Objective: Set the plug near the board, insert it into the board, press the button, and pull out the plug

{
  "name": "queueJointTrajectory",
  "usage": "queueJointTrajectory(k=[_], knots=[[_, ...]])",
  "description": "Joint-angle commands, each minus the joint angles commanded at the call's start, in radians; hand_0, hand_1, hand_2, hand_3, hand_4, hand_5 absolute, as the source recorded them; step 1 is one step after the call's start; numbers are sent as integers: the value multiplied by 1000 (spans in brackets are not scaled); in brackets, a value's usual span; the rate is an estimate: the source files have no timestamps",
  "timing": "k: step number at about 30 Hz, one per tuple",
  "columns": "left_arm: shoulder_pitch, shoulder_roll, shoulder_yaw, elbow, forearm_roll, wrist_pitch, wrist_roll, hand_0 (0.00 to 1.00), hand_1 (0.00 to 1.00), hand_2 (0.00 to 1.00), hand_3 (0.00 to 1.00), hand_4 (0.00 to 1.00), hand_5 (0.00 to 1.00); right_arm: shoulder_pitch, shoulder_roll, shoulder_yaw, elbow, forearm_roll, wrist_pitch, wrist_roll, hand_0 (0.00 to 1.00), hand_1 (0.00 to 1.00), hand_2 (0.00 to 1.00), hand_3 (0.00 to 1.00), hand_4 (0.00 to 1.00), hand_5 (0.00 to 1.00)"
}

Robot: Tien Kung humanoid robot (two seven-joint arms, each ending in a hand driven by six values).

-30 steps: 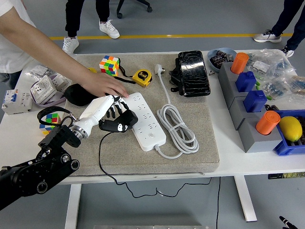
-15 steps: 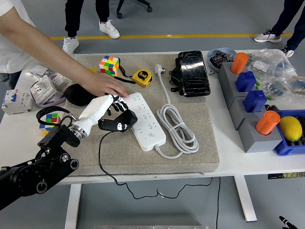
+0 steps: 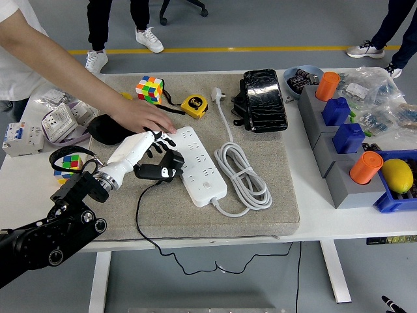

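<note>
At the far left of the bench (image 3: 26, 186) sit a white breaker (image 3: 14, 139) and some loose sockets (image 3: 60, 120), pushed out of the working area. The left hand (image 3: 133, 151) reaches in from the lower left over a grey mat (image 3: 260, 208), its black fingers (image 3: 156, 145) open and clear of the black plug (image 3: 161, 167), which only the thumb touches, right against the left edge of the white power strip (image 3: 199, 163). From this I judge the plug to be at the point of insertion or removal; which of the two cannot be told, because the prongs and the socket under them are hidden by the plug body and the hand. The plug's thin black cord (image 3: 140, 218) trails toward the near edge and drops off it.

A person's hand (image 3: 140, 116) lies flat on the mat just behind the robot's hand, its fingertips at the strip's far corner, probably steadying the strip so it does not slide. Beyond are a colour cube (image 3: 149, 88) and a yellow tape measure (image 3: 194, 105).

The strip's own white cable (image 3: 244, 173) is coiled to its right, unplugged. The strip's button is visible near its cable end. Further right stand grey blocks (image 3: 335, 153) carrying orange and blue pieces. The right arm is out of view.
</note>
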Motion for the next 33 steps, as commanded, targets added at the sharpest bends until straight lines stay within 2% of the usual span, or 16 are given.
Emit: queueJointTrajectory(k=[8,9,14,15,18,20,21,26,27,30,32,33], knots=[[7,0,-19,-10,3,9,-13,359,562,585,653,998,401,1,-1,-1,0,0,0,0,569,642,623,549,959,538],[9,1,-23,-13,4,11,-15,414,590,612,679,998,420,1,-1,-2,0,1,0,0,569,641,622,549,959,537],[19,5,-40,-25,7,18,-25,414,590,612,679,998,420,0,-1,-6,0,1,0,0,569,641,622,549,959,537],[22,6,-44,-28,8,19,-27,455,603,624,694,998,440,1,-2,-7,0,1,0,0,569,641,622,549,959,537],[32,7,-57,-38,3,31,-41,455,603,624,694,998,440,3,-3,-7,1,1,0,0,569,641,622,549,959,537],[42,9,-63,-46,-12,46,-65,455,603,624,694,998,440,3,-4,-8,1,1,0,0,569,641,622,549,959,537],[49,11,-67,-50,-31,58,-87,462,599,618,694,998,579,4,-4,-9,1,1,0,0,569,641,622,549,959,537],[79,17,-76,-59,-113,111,-196,462,599,618,694,998,579,4,-6,-11,1,2,0,0,569,641,622,549,959,537],[86,18,-79,-61,-129,120,-217,576,617,623,693,998,616,4,-6,-12,1,2,0,0,569,641,621,549,959,538],[116,21,-92,-67,-179,150,-299,576,617,623,693,998,616,2,-7,-13,1,2,0,1,569,641,621,549,959,538],[137,20,-106,-70,-188,151,-318,576,617,623,693,998,616,0,-7,-13,1,1,0,1,569,641,621,549,959,538],[145,19,-114,-71,-185,148,-314,660,679,711,733,998,647,0,-7,-12,1,0,0,1,569,641,622,550,960,538]])
